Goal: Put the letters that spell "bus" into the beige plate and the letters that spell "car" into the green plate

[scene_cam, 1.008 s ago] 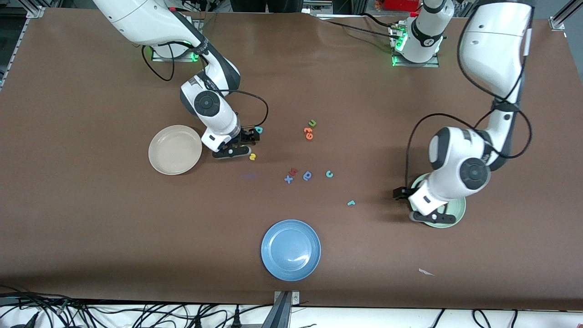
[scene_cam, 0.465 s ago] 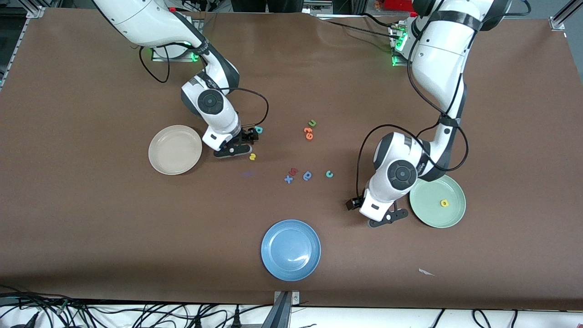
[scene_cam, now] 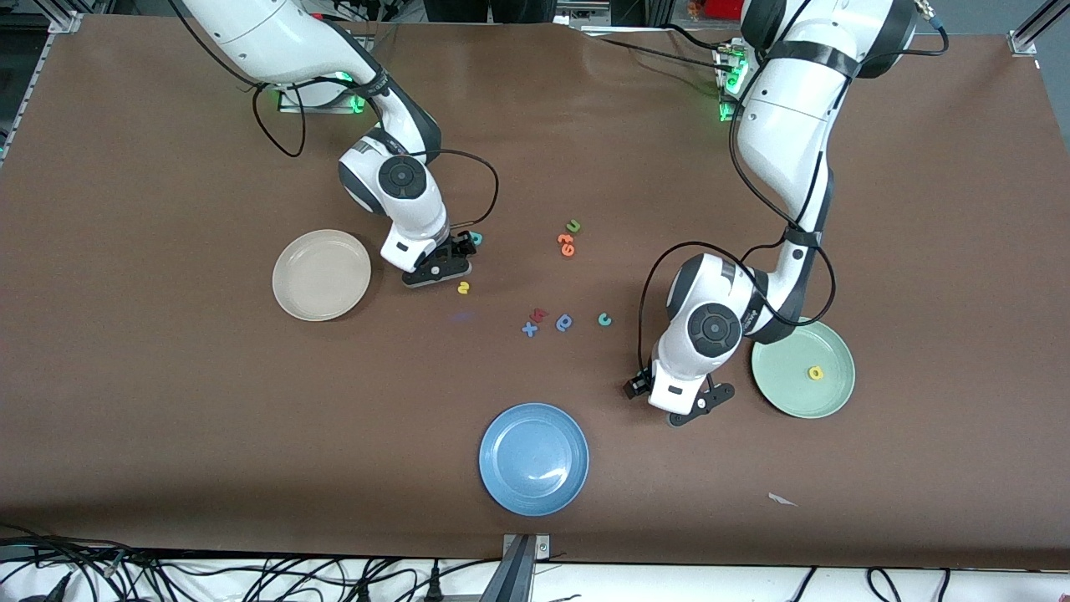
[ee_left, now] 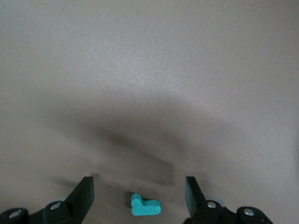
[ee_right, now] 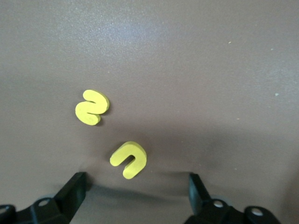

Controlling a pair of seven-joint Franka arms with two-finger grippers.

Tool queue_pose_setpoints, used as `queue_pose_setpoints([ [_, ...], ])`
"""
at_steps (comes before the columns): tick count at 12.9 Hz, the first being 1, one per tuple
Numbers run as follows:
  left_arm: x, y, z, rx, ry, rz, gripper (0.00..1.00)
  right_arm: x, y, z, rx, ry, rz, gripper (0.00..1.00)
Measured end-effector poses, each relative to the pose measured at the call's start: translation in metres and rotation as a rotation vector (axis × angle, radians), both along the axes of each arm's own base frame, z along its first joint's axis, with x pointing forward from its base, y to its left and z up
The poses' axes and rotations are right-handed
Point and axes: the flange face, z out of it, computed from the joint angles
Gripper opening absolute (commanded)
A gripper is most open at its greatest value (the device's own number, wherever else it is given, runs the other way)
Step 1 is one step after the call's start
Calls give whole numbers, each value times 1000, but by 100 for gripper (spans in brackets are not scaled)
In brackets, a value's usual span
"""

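Within the last few seconds the left arm has left the green plate [scene_cam: 786, 391] and come down over the teal "r" [ee_left: 145, 205]. The yellow "a" [scene_cam: 815, 373], now uncovered, lies in that plate. The plate sits farther from the front camera than the blue plate [scene_cam: 533, 458], toward the left arm's end. The left gripper [ee_left: 139, 186] is spread, with the "r" on the table between its fingers, not yet pinched. The front view hides this letter under the wrist. One letter of "car" is judged delivered. The teal "c" [scene_cam: 604, 319] remains loose, farther from the camera than the blue plate. The right arm has shifted only slightly. The right gripper [ee_right: 138, 184] is spread over the yellow "u" [ee_right: 128, 159], with the yellow "s" [ee_right: 92, 107] just beside it and the teal "b" [scene_cam: 476, 238] near. All three lie farther from the camera than the blue plate, toward the right arm's end, as does the bare beige plate [scene_cam: 321, 275]. Bare table surrounds the "r", so closing risks no neighbour. The "s" is close enough to be nudged.
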Motion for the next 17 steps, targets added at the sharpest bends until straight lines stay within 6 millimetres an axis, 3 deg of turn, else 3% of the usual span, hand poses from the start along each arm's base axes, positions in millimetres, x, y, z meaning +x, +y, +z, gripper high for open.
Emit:
queue_pose_setpoints([
  [3,-3,-5,-5,3,6,6,64,0,2,1,2,-5,6,92],
  [9,-5,-13,-3,2,4,0,60,-3,30,14,14,-52,75,92],
  [12,-7,-18,-3,2,4,-4,57,1,23,8,-10,-65,99,91],
  [17,-8,-19,-3,5,8,-5,44,4,18,2,-12,-77,109,75],
])
